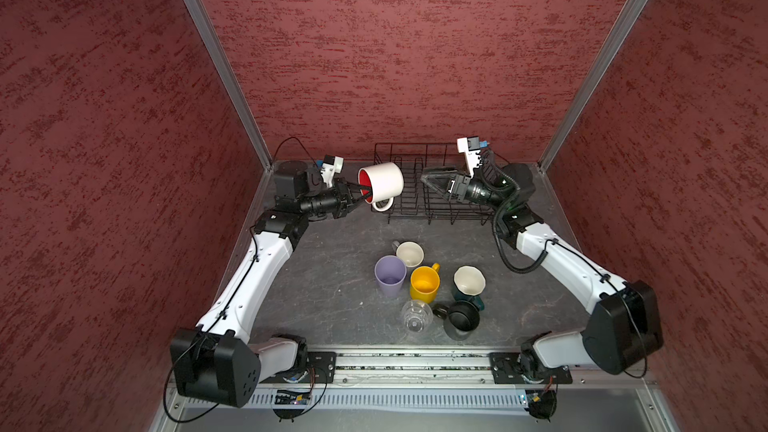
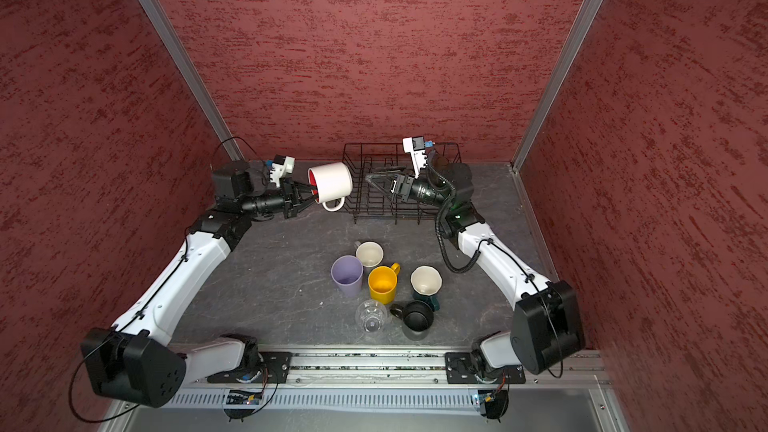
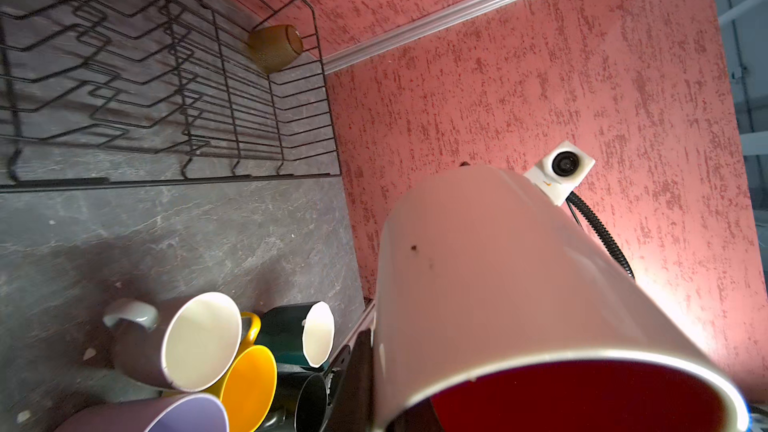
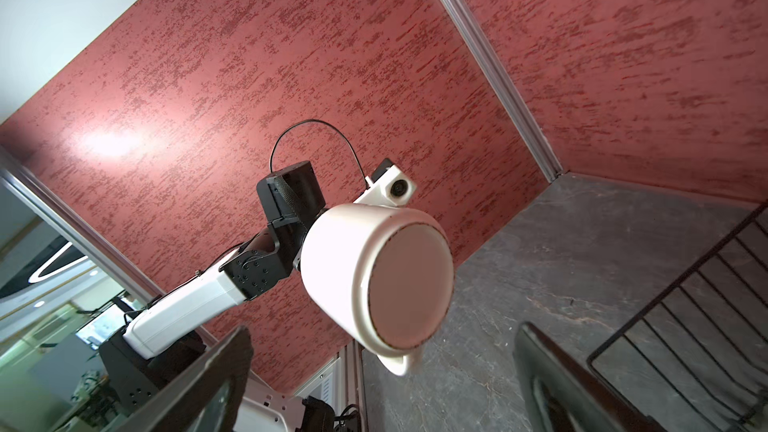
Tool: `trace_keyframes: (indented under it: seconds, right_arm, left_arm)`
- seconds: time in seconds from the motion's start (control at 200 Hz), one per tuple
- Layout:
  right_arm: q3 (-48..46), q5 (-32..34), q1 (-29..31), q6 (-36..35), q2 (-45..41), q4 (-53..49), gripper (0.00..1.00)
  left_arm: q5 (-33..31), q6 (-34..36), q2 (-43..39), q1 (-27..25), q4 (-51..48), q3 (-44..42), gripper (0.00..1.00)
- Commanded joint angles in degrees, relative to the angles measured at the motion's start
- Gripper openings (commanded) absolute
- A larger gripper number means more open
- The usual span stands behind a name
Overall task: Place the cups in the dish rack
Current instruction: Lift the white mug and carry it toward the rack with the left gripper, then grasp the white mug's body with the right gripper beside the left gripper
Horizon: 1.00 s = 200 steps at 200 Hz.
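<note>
Grey tabletop [image 1: 324, 284]: L gripper [image 1: 365, 195] clamps white mug [image 1: 384, 180] by rim, sideways; R gripper [image 1: 426, 176] wide open. Best tip mouth-down, lower slow into dish rack [image 1: 411, 201].

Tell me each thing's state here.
white mug, sideways, held by its rim
left gripper, jaws shut on white mug
right gripper, jaws open, empty
amber glass, inside the dish rack
lilac tumbler, upright on table
grey mug, upright on table
yellow mug, upright on table
teal mug, upright on table
black mug, upright on table
clear glass, on table
</note>
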Motion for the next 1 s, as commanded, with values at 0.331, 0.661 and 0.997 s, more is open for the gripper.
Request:
trace_keyframes:
  seconds: [0.331, 0.661, 0.997]
  right_arm:
    - [3.33, -2.42, 3.28, 5.45, 6.17, 9.69, 0.99]
    - [5.48, -2.68, 4.86, 7.3, 9.44, 11.92, 0.99]
    - [7.32, -2.76, 5.97, 7.89, 11.53, 11.19, 0.95]
  left_arm:
    - [6.41, -5.67, 4.75, -3.09, 17.08, 2.86, 0.0]
    - [7.11, -6.23, 6.35, -4.52, 18.21, 2.95, 0.0]
    - [7.68, -6.97, 6.91, -5.0, 19.64, 2.71, 0.0]
